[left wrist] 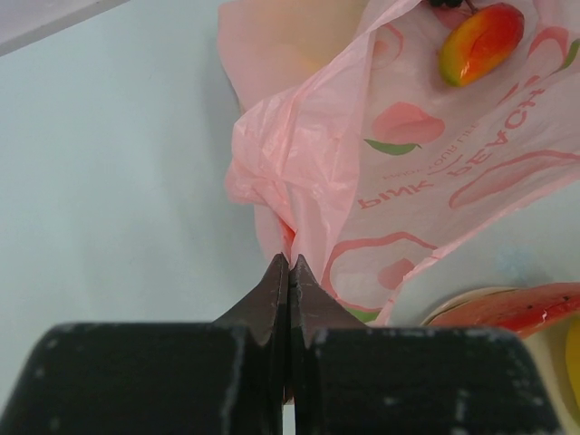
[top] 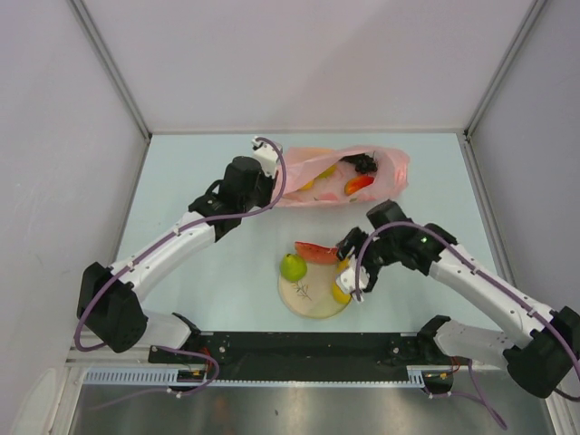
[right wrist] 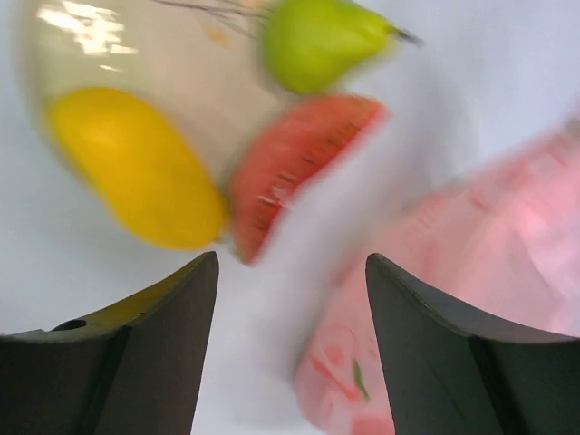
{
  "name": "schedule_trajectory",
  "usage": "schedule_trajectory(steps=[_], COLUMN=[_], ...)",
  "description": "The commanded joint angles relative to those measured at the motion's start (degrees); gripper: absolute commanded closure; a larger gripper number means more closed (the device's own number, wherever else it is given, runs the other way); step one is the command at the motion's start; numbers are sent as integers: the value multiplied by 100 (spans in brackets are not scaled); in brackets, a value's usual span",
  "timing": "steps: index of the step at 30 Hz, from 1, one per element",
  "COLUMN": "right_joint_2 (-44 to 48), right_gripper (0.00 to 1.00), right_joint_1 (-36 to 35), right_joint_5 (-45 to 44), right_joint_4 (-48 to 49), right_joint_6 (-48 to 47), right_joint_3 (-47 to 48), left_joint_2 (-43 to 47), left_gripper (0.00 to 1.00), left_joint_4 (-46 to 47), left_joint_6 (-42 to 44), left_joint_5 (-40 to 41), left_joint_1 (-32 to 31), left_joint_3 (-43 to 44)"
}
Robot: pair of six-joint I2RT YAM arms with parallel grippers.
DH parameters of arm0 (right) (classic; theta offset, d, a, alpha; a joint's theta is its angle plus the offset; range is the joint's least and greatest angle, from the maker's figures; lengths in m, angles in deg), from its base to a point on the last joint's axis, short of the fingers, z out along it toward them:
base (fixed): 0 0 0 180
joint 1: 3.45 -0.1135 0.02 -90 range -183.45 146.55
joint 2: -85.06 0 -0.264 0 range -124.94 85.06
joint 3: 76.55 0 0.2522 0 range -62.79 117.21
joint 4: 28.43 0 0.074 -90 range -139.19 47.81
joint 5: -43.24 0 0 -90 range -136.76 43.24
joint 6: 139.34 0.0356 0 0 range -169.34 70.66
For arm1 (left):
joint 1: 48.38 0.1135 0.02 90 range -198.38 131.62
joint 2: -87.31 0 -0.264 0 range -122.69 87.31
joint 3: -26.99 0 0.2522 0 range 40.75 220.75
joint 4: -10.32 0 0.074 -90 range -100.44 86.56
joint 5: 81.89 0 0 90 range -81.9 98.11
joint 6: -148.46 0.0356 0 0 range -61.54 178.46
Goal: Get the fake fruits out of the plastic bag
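**Bag Held Fast, Three Fruits Plated**

Near the middle of the scene, the left gripper (left wrist: 288,265) was pinched tight on a gathered fold at the end of the plastic bag (left wrist: 399,154). The bag was held up at its left end, at twelve o'clock from the plate (top: 313,306). Inside it were a yellow piece (top: 319,174), a red-orange fruit (left wrist: 480,43) and a dark grape bunch (top: 364,163). On the plate sat a green pear (right wrist: 317,41), a watermelon slice (right wrist: 290,172) and a yellow fruit (right wrist: 136,168). At three o'clock of the plate, the right gripper (right wrist: 292,272) hung with its jaws apart and empty. The film looked thin, soft and likely to slip or bunch, so it was best pinched at a fold. The fake fruits appeared light, hard and glossy, so a grasp across each one's narrow middle seemed safest.
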Motion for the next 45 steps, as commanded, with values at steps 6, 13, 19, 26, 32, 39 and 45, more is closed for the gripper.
schedule_trajectory(steps=[6, 13, 19, 26, 32, 39, 45], right_joint_2=[-1236, -2512, -2487, -2583, -3347, -4323, -4745], right_gripper=[51, 86, 91, 89, 82, 77, 69], right_joint_1=[814, 867, 736, 647, 885, 1017, 1034], right_joint_5=[-864, -1270, -865, -1057, -1630, -1551, -1700], right_joint_4=[5311, 6228, 5199, 5610, 6667, 5929, 6201], right_joint_6=[4554, 5320, 6269, 6480, 6621, 7218, 8176], right_joint_3=[856, 1086, 675, 155, 707, 1991, 2272], left_joint_2=[206, 399, 496, 443, 206, 223, 144], left_gripper=[100, 100, 100, 100, 100, 100, 100], left_joint_4=[-115, -221, -46, 104, -46, -19, 69], left_joint_6=[578, 913, 835, 668, 299, 167, 149], left_joint_5=[-442, -266, 67, 367, 112, 366, 384], left_joint_1=[29, 29, 125, 196, 187, 178, 178], left_joint_3=[127, 31, -153, -295, -110, 48, 188])
